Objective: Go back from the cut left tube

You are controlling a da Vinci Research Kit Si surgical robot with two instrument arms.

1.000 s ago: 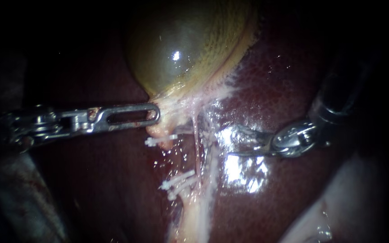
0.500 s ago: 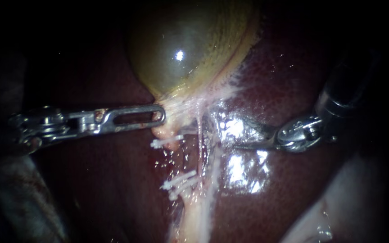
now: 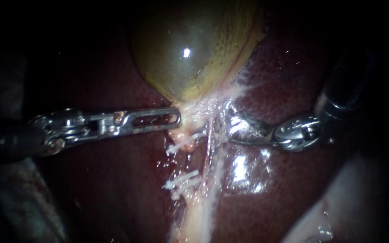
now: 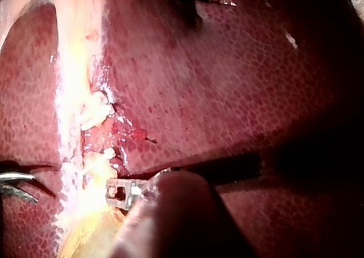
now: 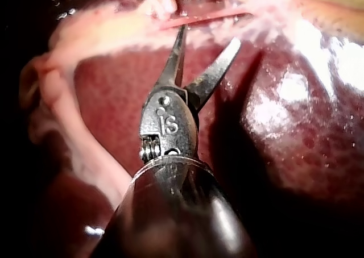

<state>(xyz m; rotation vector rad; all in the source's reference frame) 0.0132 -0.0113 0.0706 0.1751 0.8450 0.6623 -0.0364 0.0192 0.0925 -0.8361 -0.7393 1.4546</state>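
The green-yellow gallbladder [image 3: 190,54] lies on the dark red liver [image 3: 284,189]. My left instrument [image 3: 176,118] comes in level from the left, its slotted jaws shut on the pale neck tissue under the gallbladder. Just below them hangs a short stump with a white clip [image 3: 179,146]. More white clips [image 3: 180,181] sit on the lower stump, with a gap between the two stumps. A thin tube [image 3: 209,153] runs uncut just to the right. My right instrument [image 3: 229,123] has two blades, which stand open beside the pale tissue; the gap shows plainly in the right wrist view [image 5: 209,39].
A pale strand of tissue [image 3: 199,216] runs down over the liver from the clips. Pale fatty tissue [image 3: 320,220] lies at the lower right. In the left wrist view, the clips [image 4: 94,117] lie ahead of my left instrument [image 4: 122,191], and the blades [image 4: 17,184] lie beside it.
My left instrument has moved right, drawing the gallbladder's neck and the upper clipped stump with it. My right instrument's blades have swung up toward the pale tissue; its wrist has hardly moved.
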